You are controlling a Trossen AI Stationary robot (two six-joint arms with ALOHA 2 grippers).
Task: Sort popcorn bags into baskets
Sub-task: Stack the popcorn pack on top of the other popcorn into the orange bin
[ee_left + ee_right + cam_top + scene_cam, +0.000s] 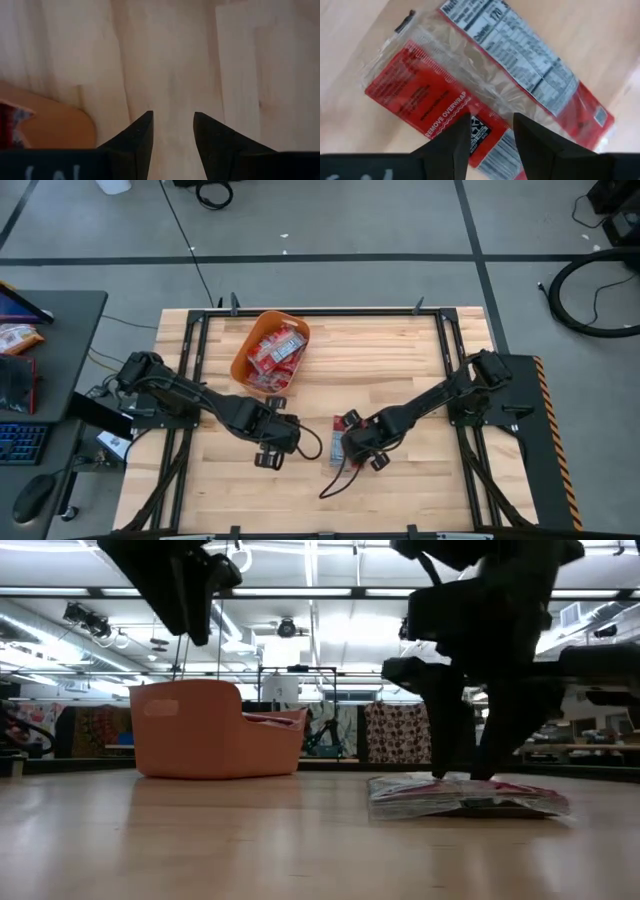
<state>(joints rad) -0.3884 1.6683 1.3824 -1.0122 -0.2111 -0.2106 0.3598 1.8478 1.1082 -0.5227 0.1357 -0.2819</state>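
- High view: orange basket (270, 350) full of popcorn bags (277, 352) near the bench's far edge; right gripper (352, 448) over a lone packet (342, 442) mid-bench.
- Low view: that packet lies flat.
- Left wrist: left gripper (172, 131) fingers spread, holding nothing.
- Right wrist: fingers (455, 145) apart, straddling the packet's edge.

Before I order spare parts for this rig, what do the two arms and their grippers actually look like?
Both arms are dark, nearly black, jointed tubes with black cables looping beside them. The left gripper ends in two flat, matte black fingers tapering to wedge points, with faint white marks on the black body below. The right gripper has the same pair of pointed black fingers. A thin dark cable trails from the right arm onto the pale wooden plank table.
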